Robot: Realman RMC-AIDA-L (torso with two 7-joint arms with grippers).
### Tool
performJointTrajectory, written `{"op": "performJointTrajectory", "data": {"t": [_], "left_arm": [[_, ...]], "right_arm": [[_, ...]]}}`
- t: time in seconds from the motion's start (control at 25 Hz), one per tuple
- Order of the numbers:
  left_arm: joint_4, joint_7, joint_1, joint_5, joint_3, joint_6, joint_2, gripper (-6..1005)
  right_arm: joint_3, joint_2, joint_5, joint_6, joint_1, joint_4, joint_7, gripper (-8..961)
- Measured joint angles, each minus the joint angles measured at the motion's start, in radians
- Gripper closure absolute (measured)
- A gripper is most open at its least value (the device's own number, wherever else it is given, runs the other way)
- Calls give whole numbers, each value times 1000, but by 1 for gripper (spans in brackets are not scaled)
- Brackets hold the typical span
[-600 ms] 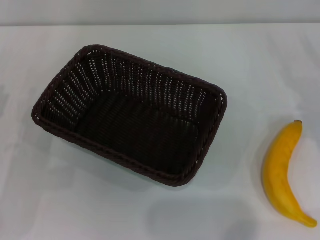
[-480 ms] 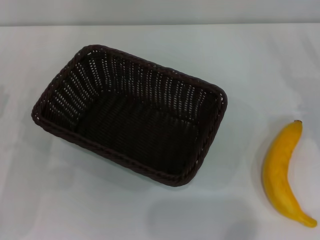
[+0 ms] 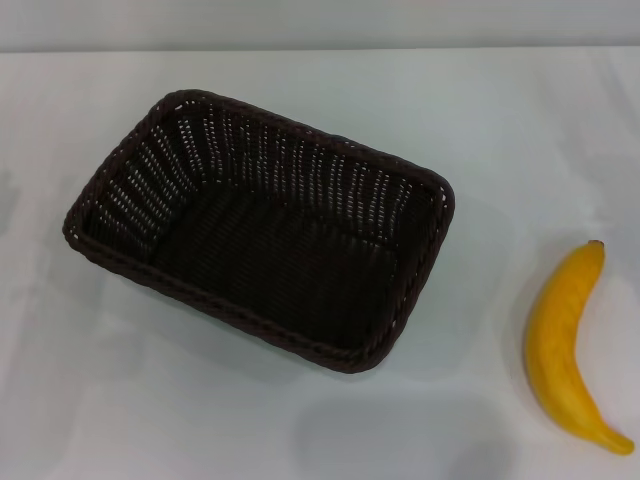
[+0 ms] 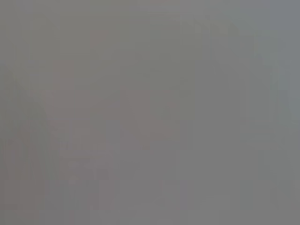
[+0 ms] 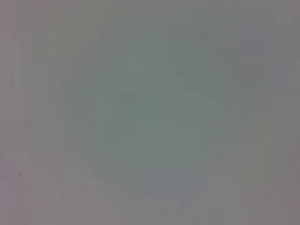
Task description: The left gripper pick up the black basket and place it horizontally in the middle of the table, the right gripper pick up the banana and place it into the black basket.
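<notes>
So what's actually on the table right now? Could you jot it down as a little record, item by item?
surface: plain white table
container: large dark woven wicker basket, rectangular, empty, upright, set askew on the robot's left
fruit: single yellow curved banana, unpeeled, lying on the table right of the basket, apart from it
left gripper: not in view
right gripper: not in view
task progress: nothing picked up yet

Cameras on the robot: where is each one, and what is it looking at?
Head view: sits on the robot's head, looking forward and down at the black basket, lying at a slant on the white table, and the banana to its right; no arm shows.
Left wrist view: on the left arm's wrist; only plain grey shows, no arm.
Right wrist view: on the right arm's wrist; only a plain pale surface, no arm.
Shared: nothing recognisable between views.
</notes>
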Motion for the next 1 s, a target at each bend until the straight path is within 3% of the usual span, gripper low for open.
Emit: {"op": "performJointTrajectory", "data": {"t": [0.12,0.44,0.6,0.76,1.0], "left_arm": [[41,-109,1,52,5,10,6,104],[392,-607,19,322,5,131,12,104],[550,-864,9,485,5,171,38,105],[693,-1202,-38,739,55,175,118,105],[816,-1636,-126,1042,236,154,250,105]], "right_arm": [[0,1,1,0,1,0,0,97],[4,2,3,-2,10,0,-1,97],[10,2,6,-3,11,-2,0,96],[28,2,7,-4,13,-6,-3,96],[56,2,7,-3,17,-10,-6,96]]}}
